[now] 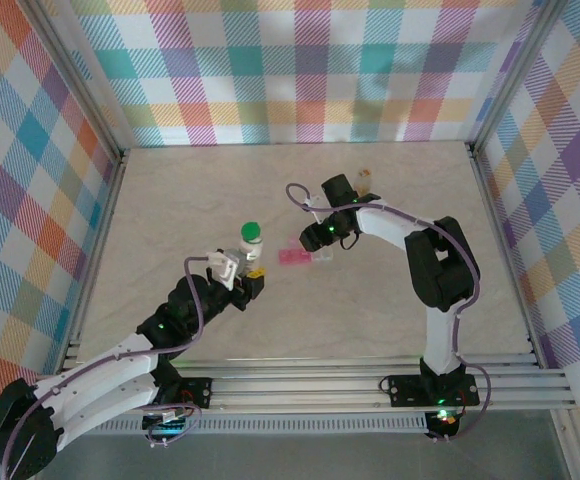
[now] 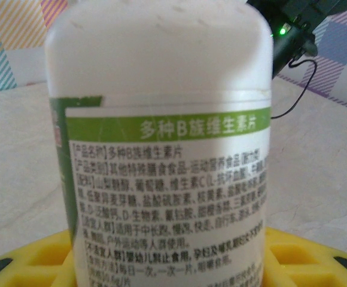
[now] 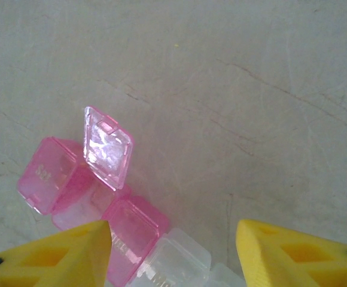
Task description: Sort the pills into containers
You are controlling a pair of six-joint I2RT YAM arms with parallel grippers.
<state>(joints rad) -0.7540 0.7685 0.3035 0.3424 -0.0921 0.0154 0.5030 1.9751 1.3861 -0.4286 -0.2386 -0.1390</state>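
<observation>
Table point(image 1: 170, 200): pale, marbled surface. White bottle point(image 2: 161, 119) with green cap and green label band is upright, left of centre, clamped low on its body by the left gripper point(image 1: 251, 270). The containers point(image 3: 131, 230), a strip of pink and clear compartments, lie flat near mid-table, just right of the bottle and apart from it. The right gripper point(image 3: 173, 254) hangs directly over the strip, jaws parted, gripping nothing. One pink lid point(image 3: 107, 146) stands raised.

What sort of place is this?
Probably a robot test booth: plaid walls enclose a table, the left arm and right arm are bolted to a metal rail, by a white pill bottle and pink pill box.
</observation>
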